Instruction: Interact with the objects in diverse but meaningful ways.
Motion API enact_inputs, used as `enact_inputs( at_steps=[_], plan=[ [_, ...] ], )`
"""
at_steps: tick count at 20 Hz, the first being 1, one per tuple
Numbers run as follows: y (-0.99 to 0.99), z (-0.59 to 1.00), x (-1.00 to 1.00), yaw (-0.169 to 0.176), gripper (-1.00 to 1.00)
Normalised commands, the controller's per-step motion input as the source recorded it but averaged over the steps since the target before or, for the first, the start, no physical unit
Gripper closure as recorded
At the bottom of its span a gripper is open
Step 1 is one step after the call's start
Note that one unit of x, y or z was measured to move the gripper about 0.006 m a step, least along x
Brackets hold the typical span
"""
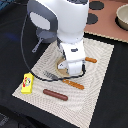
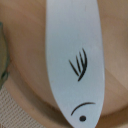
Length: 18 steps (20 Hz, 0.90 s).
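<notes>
Arm: hovering low over the plate (image 1: 62,64).
Fish (image 2: 75,60): lying on plate, not yet lifted.
Claw: hidden; cannot tell.
Sausage (image 1: 55,94), box (image 1: 27,83): waiting untouched.

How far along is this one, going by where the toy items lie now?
Not done yet: the white fish lies on the tan plate, filling the wrist view. In hand: the gripper hangs low over the plate, fingers hidden, so grasp unclear. Left: the sausage and yellow box sit apart on the mat, the saucepan off it, seemingly untouched. No tomato visible.
</notes>
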Motion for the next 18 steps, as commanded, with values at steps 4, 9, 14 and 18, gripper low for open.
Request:
enact_inputs(
  at_steps=[4,9,14,18],
  plan=[
    [-0.17,-0.12,-0.06,0.043,-1.00],
    [-0.17,-0.10,-0.05,0.044,-1.00],
    [-0.16,-0.07,-0.01,0.044,-1.00],
    [-0.16,-0.07,0.00,0.042,-1.00]
  ],
)
